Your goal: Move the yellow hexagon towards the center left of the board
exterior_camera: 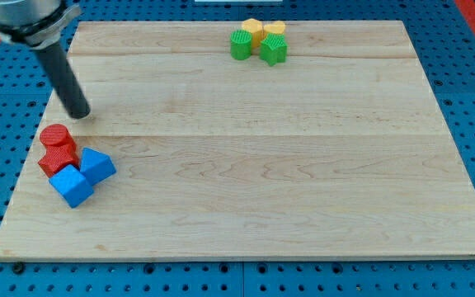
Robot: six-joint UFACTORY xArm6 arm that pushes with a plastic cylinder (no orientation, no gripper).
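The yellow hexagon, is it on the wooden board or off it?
On. The yellow hexagon sits on the board near its top edge, packed among green blocks; my tip is far left.

pale matt wood board [246, 165]; matt dark rod [66, 78].

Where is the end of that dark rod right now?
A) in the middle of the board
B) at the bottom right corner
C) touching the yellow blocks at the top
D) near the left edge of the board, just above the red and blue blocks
D: my tip is near the view's left edge of the board, a little above the red blocks and far from the yellow hexagon.
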